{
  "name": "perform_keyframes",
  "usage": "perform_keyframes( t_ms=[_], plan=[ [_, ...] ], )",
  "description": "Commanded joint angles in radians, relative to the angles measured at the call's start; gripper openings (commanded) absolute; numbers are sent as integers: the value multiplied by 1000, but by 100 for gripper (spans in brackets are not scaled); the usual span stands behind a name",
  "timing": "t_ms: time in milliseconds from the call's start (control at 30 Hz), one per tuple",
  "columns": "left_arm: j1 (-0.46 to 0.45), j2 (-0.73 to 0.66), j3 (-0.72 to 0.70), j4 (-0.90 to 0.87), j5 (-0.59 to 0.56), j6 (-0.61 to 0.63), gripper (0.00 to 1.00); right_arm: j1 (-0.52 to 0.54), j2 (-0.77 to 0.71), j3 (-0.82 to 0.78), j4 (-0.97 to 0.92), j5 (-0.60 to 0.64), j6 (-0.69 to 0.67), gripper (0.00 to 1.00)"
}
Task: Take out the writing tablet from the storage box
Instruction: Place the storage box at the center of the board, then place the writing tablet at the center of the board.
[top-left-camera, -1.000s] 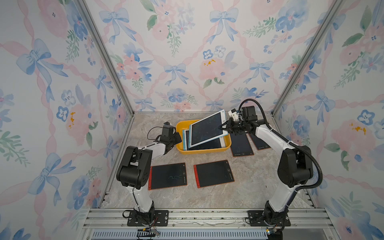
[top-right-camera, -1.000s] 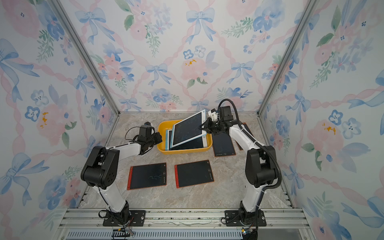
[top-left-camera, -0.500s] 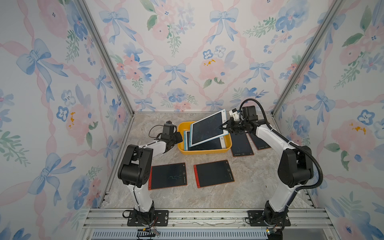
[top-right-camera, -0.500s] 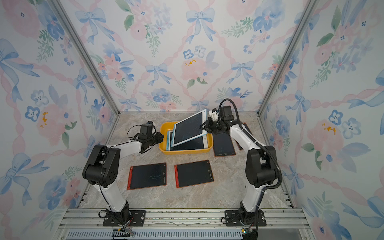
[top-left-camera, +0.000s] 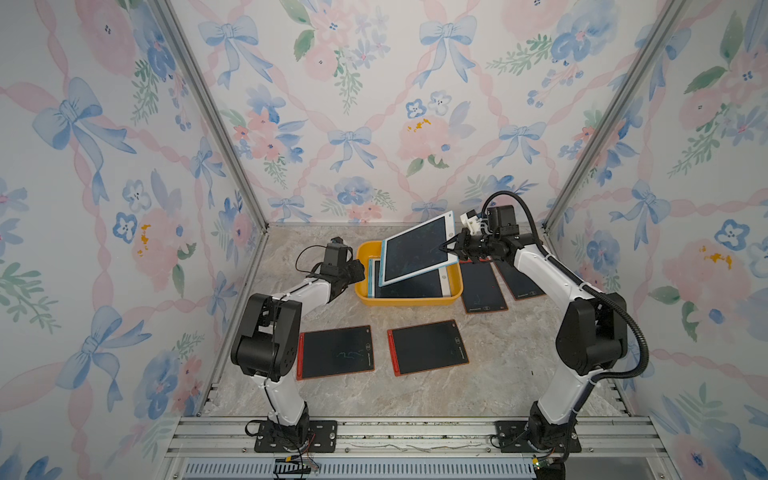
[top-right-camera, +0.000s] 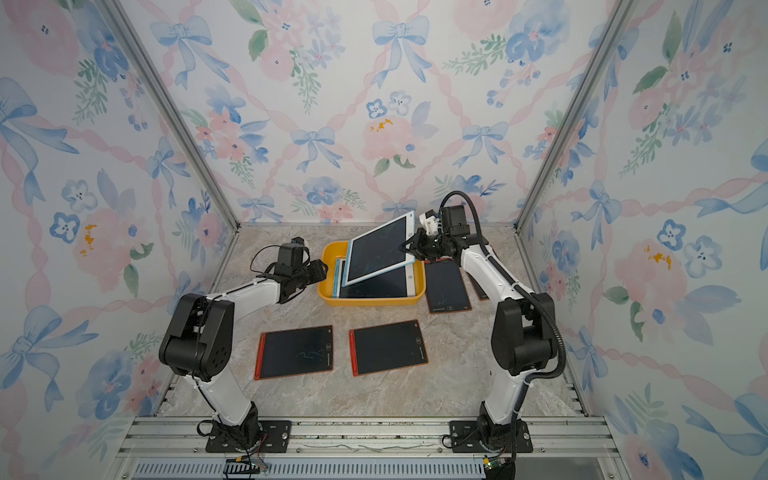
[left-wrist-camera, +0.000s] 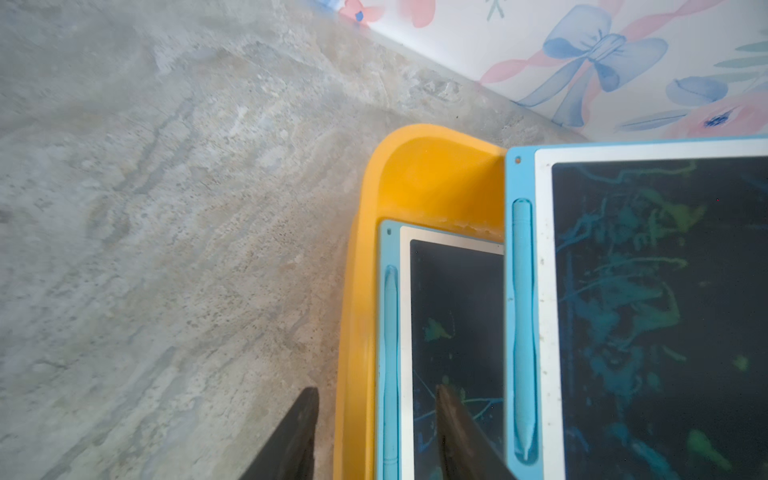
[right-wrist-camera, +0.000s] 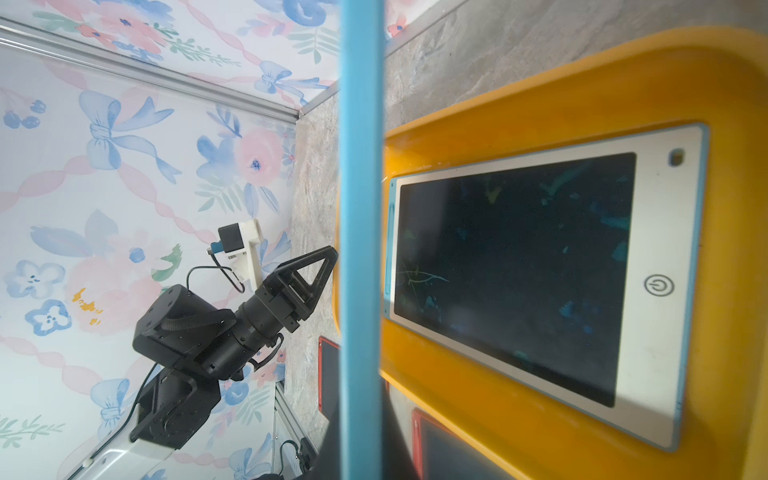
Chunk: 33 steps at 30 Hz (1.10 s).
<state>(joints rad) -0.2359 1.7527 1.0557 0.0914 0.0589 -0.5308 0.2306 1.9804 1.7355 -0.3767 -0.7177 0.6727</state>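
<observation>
Right pincer (top-left-camera: 451, 248) clamping tilted tablet (top-left-camera: 415, 254) by edge, box (top-left-camera: 409, 301) lying below it. Left pincer (top-left-camera: 360, 271), jaws apart, straddling box rim. Next move probably calling for carrying tablet clear onto tabletop (top-left-camera: 498, 374).

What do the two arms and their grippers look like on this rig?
Both arms have white links between bulky black joint housings. The left arm carries a thin looping black wire; the right arm a thick ribbed black hose. The left gripper and right gripper are black with triangular fingers.
</observation>
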Motion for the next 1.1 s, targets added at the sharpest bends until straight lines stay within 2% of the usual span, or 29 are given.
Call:
perform_keyframes(
  t_ms=[0,267,467,767,933,1067],
  plan=[
    [11,-74,6,-54,-65,29,50,-7,-31,65,6,-6,-10,3],
    [56,-172,-6,-85,-78,43,54,15,-7,164,9,-15,26,2],
    [162,-270,-7,-146,-91,71,56,93,58,262,66,-26,103,2],
    [380,-417,-46,-197,-45,72,58,275,263,384,388,18,392,2],
    [471,-453,-53,-208,-14,75,58,372,399,444,577,87,574,2],
    [520,-462,-57,-207,16,79,58,439,498,498,646,141,659,2]
  ],
)
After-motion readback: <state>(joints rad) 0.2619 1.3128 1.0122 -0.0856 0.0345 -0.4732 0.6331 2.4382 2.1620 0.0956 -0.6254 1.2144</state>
